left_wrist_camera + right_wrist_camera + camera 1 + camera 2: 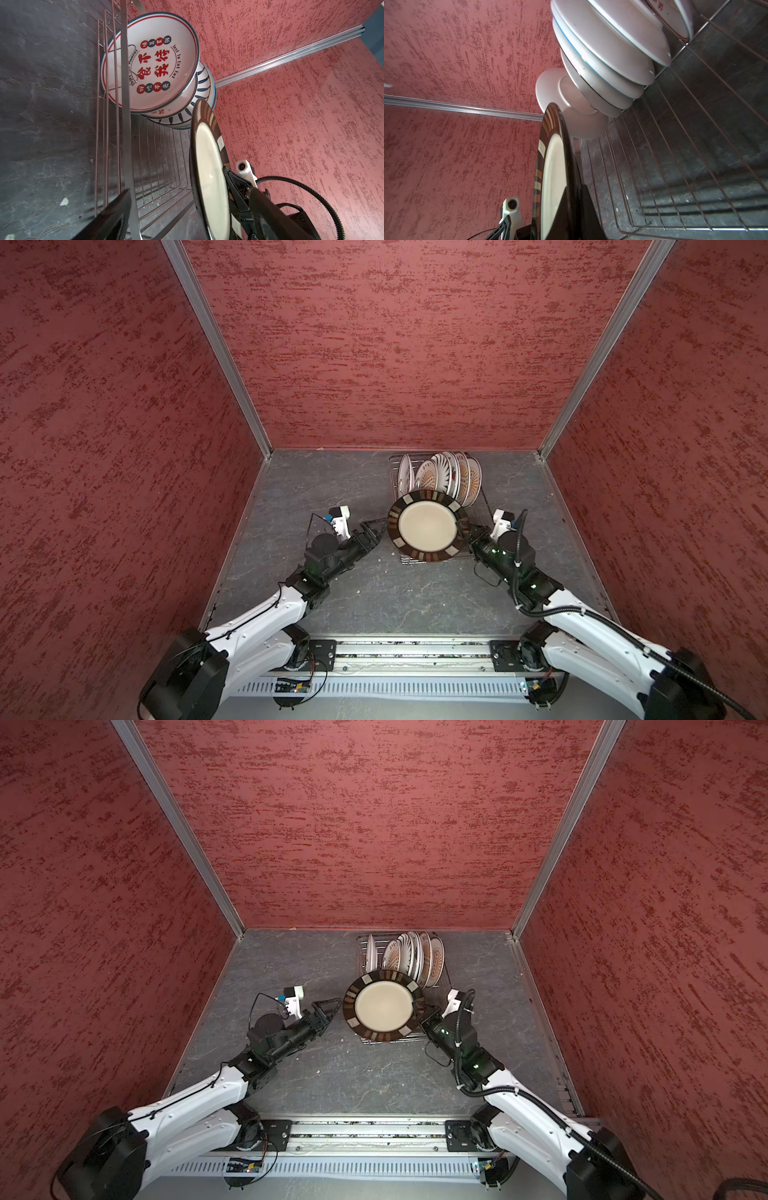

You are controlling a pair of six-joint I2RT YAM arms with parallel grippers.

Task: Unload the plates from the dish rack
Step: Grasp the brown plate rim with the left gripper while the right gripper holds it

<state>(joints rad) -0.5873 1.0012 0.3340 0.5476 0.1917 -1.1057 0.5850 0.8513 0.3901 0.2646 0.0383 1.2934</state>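
**Brown-rimmed plate being held over the rack by the right gripper**

On the left, the left gripper [380, 531] [335, 1007] is hovering just beside the left rim of a brown-rimmed plate [428, 526] [384, 1006] [209, 176] [553, 176]. Its jaws are standing apart, and whether they are touching the rim cannot be told. The plate, cream in the middle, is hanging face-up above the near end of the dish rack [424, 560] [158, 166] [675, 166], which is sitting on the grey tabletop [374, 593]. The remaining plates [449, 477] [411, 957] [602, 52] are standing on edge at the rack's far end, leaning together. The one printed with red characters [158, 62] is facing the left wrist camera. On the right, the right gripper [462, 529] [417, 1007] is clamping the lifted plate's right rim between closed jaws.
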